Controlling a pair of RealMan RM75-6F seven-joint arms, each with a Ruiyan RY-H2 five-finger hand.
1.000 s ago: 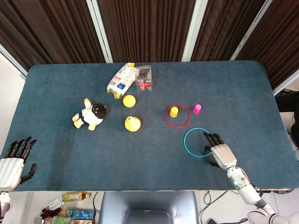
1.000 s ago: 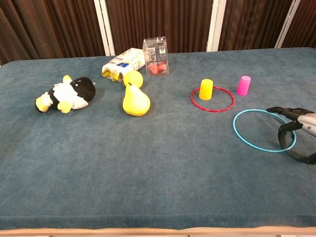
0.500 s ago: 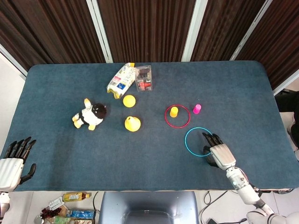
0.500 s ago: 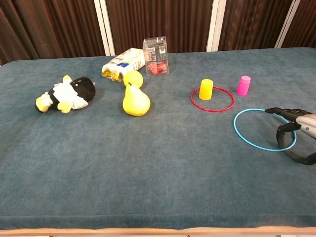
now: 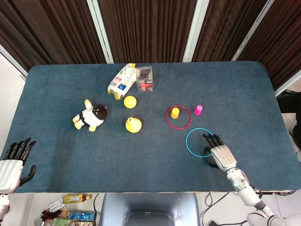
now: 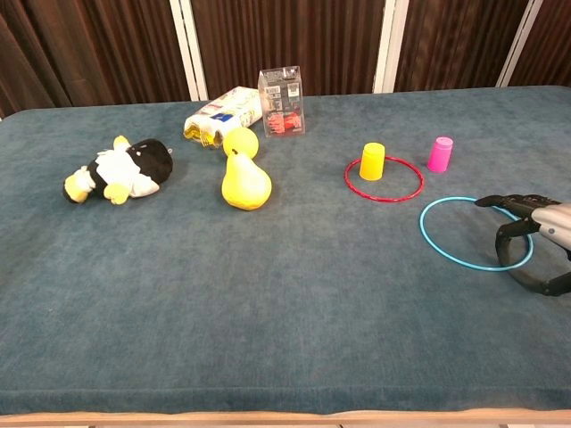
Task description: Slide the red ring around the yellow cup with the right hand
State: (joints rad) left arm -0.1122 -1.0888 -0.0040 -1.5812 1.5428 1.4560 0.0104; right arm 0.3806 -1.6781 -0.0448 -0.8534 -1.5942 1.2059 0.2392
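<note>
Right hand [image 5: 220, 154] moved slightly to the left since earlier frame; blue ring [image 5: 199, 142] nudged a little with it. Fingers closing around ring's right rim. Red ring [image 5: 178, 117] flat on worktop, encircling yellow cup [image 5: 175, 112]; cup upright, inside ring close to its left rim. Pink cup [image 5: 199, 109] just right of red ring. Left hand [image 5: 12, 165] at near-left corner, fingers apart, empty. Pear [image 6: 244, 181], plush toy [image 6: 119, 169] on the left.
</note>
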